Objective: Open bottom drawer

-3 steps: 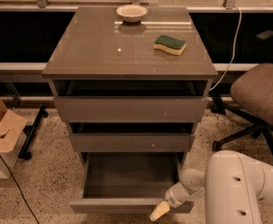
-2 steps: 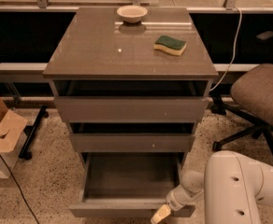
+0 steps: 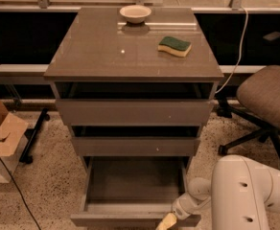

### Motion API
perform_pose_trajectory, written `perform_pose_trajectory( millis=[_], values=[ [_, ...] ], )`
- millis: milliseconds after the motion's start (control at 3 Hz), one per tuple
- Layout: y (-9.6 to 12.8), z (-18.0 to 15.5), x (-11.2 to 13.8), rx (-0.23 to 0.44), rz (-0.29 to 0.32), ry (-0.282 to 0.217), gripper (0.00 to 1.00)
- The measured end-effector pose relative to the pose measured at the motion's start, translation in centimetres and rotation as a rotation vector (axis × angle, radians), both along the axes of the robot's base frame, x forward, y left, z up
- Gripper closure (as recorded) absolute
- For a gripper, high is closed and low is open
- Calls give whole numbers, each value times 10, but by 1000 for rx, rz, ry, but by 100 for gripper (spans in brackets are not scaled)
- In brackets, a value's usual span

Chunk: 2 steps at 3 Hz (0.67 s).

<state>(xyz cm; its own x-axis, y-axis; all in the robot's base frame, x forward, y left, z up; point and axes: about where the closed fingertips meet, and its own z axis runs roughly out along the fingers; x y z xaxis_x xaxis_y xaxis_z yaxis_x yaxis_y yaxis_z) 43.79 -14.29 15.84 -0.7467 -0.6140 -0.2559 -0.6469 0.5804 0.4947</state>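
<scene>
The grey-brown cabinet has three handleless drawer fronts. The bottom drawer [image 3: 130, 218] is pulled far out toward me, and its shallow grey box [image 3: 135, 181] shows empty inside. The upper drawer [image 3: 134, 113] and the middle drawer [image 3: 136, 146] stand nearly shut, each with a tiny pale dot. My gripper [image 3: 167, 222] is at the right part of the bottom drawer's front edge, at the frame's lower border. My white arm [image 3: 245, 195] fills the lower right corner.
A small bowl [image 3: 135, 13] and a green-and-yellow sponge [image 3: 174, 46] lie on the cabinet top [image 3: 106, 51]. An office chair [image 3: 264, 104] stands to the right. A cardboard box [image 3: 3, 138] sits on the floor to the left.
The bottom drawer has slid a little further out toward me, and my gripper has moved with its front edge.
</scene>
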Motion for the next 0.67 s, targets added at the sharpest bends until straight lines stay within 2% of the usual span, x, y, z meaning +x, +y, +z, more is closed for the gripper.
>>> perform_pose_trajectory(
  millis=[667],
  values=[
    [0,5,-19,17,3,40,0]
  ],
)
